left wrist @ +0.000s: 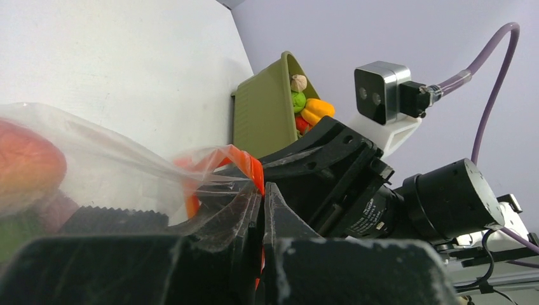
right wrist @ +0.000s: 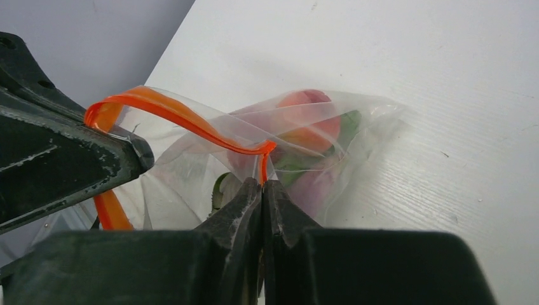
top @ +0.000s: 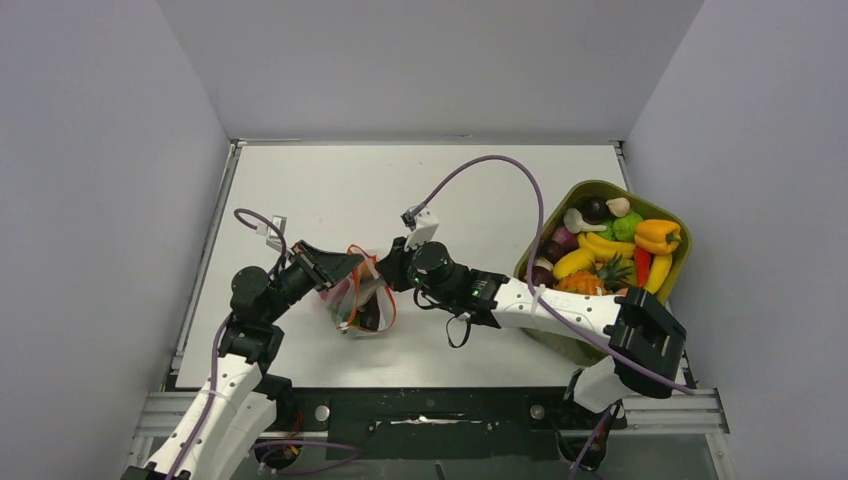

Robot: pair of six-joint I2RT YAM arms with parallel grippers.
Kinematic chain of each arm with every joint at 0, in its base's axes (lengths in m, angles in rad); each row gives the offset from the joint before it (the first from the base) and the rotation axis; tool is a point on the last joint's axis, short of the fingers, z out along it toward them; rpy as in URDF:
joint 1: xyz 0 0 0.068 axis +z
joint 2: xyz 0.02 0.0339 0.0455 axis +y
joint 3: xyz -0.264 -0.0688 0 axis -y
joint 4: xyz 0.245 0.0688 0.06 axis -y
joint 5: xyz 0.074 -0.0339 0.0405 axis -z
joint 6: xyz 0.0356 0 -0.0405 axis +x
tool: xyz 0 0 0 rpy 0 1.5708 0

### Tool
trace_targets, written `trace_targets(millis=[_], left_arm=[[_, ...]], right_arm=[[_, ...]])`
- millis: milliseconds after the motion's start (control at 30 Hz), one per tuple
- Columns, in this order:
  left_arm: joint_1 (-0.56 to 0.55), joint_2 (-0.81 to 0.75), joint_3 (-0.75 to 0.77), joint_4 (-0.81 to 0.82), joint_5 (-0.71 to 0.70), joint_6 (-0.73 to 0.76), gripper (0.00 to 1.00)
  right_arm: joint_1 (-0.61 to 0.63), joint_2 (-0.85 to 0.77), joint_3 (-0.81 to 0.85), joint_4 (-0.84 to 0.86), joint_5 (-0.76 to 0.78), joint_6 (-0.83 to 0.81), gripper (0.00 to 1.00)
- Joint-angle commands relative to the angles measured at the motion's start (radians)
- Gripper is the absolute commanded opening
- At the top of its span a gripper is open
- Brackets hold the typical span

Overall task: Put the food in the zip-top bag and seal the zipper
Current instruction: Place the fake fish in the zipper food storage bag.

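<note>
The clear zip-top bag (top: 362, 303) lies mid-table between both arms, its orange-red zipper (right wrist: 178, 114) curling in an open loop. Inside it, red (right wrist: 309, 100), green (right wrist: 347, 121) and purple food pieces show through the plastic. My left gripper (left wrist: 262, 190) is shut on the zipper strip at one end of the mouth. Facing it from the other side, my right gripper (right wrist: 262, 186) is shut on the zipper too. From above, the left gripper (top: 350, 270) and right gripper (top: 392, 268) meet over the bag's mouth. More food (top: 605, 245) fills the tub.
An olive-green tub (top: 590, 186) stands at the right edge of the table, close to the right arm's elbow. Grey walls enclose the white table (top: 330, 190) on three sides. A purple cable (top: 520, 180) arcs above the right arm.
</note>
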Motion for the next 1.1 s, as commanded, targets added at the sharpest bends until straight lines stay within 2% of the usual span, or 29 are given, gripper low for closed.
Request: trace_targets(millis=[0,100,133,233,333,500,633,733,900,967,1067], left_arm=[[-0.005,-0.006,0.015,0.127,0.022,-0.003,0.0],[-0.004,-0.001,0.027,0.114,0.026,0.005,0.0],[-0.004,0.002,0.035,0.102,0.026,0.014,0.0],[-0.004,0.004,0.052,0.077,0.025,0.036,0.0],[-0.004,0.0,0.054,0.071,0.02,0.039,0.0],[-0.003,-0.006,0.053,0.063,0.013,0.043,0.0],[-0.003,-0.005,0.051,0.065,0.003,0.046,0.0],[-0.004,0.007,0.062,0.07,0.006,0.046,0.0],[-0.003,0.012,0.069,0.085,0.014,0.037,0.0],[-0.004,0.013,0.069,0.086,0.012,0.039,0.0],[-0.004,0.015,0.068,0.087,0.013,0.035,0.0]], right_arm=[[0.013,0.043,0.029,0.052,-0.011,0.015,0.0],[0.01,0.046,0.044,0.041,-0.01,-0.001,0.0],[0.009,0.037,0.048,0.028,-0.002,-0.01,0.03],[-0.004,-0.015,0.054,-0.027,0.015,-0.065,0.24],[-0.025,-0.09,0.046,-0.09,0.01,-0.148,0.36],[-0.068,-0.224,-0.014,-0.158,-0.111,-0.26,0.54],[-0.084,-0.3,-0.06,-0.19,-0.165,-0.274,0.56],[-0.087,-0.321,-0.085,-0.193,-0.177,-0.236,0.52],[-0.089,-0.297,-0.14,-0.093,-0.259,-0.186,0.48],[-0.089,-0.261,-0.153,-0.055,-0.281,-0.177,0.49],[-0.088,-0.21,-0.152,-0.032,-0.293,-0.171,0.55]])
